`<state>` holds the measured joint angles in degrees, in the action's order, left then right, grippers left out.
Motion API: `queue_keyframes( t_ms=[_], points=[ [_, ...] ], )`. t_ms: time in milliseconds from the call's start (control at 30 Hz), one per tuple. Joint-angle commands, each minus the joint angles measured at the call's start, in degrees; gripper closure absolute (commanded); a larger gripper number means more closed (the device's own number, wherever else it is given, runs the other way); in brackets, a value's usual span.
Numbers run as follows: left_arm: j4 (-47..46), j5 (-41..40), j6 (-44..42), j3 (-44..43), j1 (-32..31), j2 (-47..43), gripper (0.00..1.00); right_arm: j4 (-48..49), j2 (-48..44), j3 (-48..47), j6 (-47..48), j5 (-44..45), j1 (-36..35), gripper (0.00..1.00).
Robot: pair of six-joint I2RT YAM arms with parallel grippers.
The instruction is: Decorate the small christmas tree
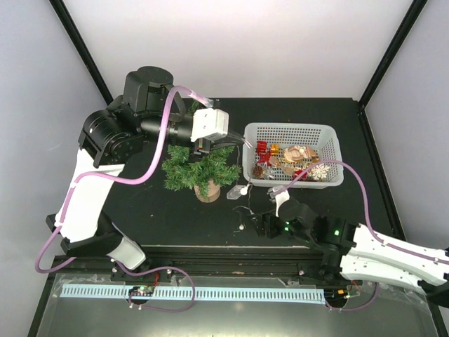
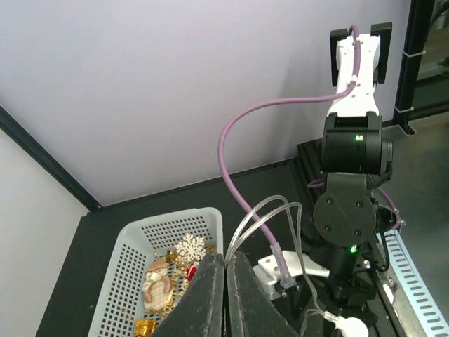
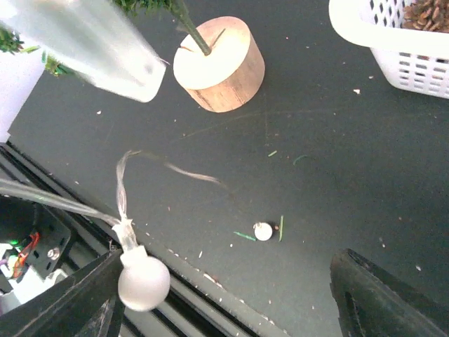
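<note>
small christmas tree [image 1: 188,173], just beneath left hand [image 1: 212,148]

Tree [image 1: 184,172]: top hidden under left gripper [image 1: 209,147]; right wrist view cuts off all but stump and trunk. Left fingers [image 2: 210,295] cut by bottom edge; wire [image 2: 245,219] vanishes between tips. Basket [image 2: 123,274] cut at bottom. Right fingers [image 3: 77,302] cut at corners. Clear block [image 3: 91,42] blurred, unidentifiable. Trinkets [image 1: 295,160] too small to sort.

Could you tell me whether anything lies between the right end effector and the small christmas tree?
Only the light string, its thin wire and two small bulbs, and a clear block are between the open right end effector and the small christmas tree.
</note>
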<state>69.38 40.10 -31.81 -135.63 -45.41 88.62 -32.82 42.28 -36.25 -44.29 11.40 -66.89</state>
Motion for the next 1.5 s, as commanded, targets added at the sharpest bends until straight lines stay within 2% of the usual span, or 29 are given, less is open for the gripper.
queue_keyframes(
  t_ms=[0, 367, 800, 967, 1133, 1267, 1400, 1467],
  points=[
    [-0.24, -1.11, 0.97, -2.45, -0.10, 0.49, 0.99, 10.44, 2.32, 2.35, 2.69, 3.89, -1.41, 0.22],
    [-0.25, -1.74, 2.15, -3.41, 0.14, 0.68, 0.98, 34.89, 1.81, 16.65, 5.10, 15.36, -10.55, 0.23],
    [0.88, -0.53, 2.61, -2.08, 0.14, -0.96, 0.99, 60.72, 23.26, 20.25, 11.61, 20.31, -11.19, 0.21],
    [1.28, 0.02, 2.64, -1.27, 0.11, -1.41, 0.98, 65.39, 33.86, 18.27, 11.04, 26.46, -11.11, 0.21],
    [1.45, 1.20, 2.83, -0.24, 0.05, -2.31, 0.98, 71.17, 40.18, 18.46, 9.62, 29.83, -11.02, 0.23],
    [1.69, 1.58, 2.73, 0.49, 0.05, -3.17, 0.98, 77.88, 44.14, 17.70, 11.81, 28.29, -10.82, 0.35],
    [1.91, 1.30, 2.56, 1.23, 0.10, -3.70, 0.98, 79.91, 45.07, 16.27, 12.94, 25.98, -10.35, 0.59],
    [2.01, 0.86, 2.44, 1.62, 0.14, -3.80, 0.99, 79.51, 44.31, 16.01, 13.61, 24.56, -10.13, 0.77]
  ],
)
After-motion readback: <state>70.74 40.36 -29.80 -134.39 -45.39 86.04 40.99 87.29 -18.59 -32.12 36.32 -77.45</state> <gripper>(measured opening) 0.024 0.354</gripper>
